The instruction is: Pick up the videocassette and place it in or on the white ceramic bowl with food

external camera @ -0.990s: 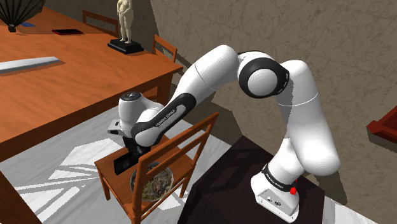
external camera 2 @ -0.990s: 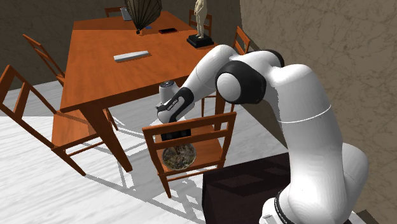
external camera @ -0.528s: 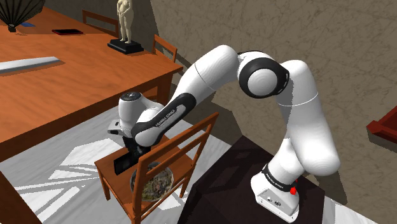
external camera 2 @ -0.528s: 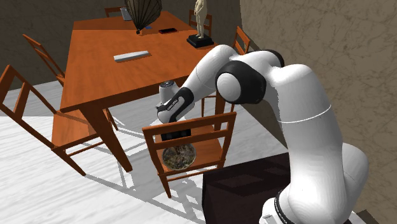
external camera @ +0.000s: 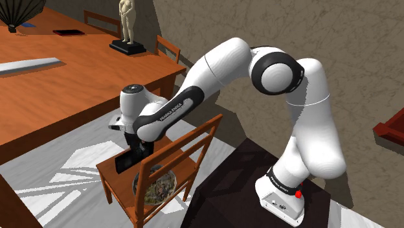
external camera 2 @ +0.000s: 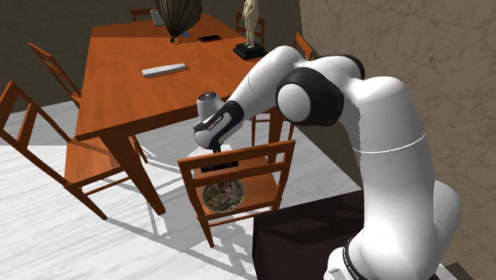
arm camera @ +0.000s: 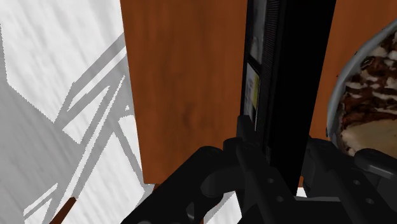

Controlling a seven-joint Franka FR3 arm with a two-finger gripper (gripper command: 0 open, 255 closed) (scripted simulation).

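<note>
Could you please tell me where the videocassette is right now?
In the shoulder view the black videocassette is clasped in the gripper over the wooden chair's seat, just beside the bowl of food, on that view's left of it.

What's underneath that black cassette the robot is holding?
The orange-brown chair seat. The bowl of food sits beside the cassette, not below it. The seat patch directly beneath is bare.

white arm [external camera: 213,68] reaches low, its end effector [external camera: 134,153] pointing down, clamped tight.
</note>
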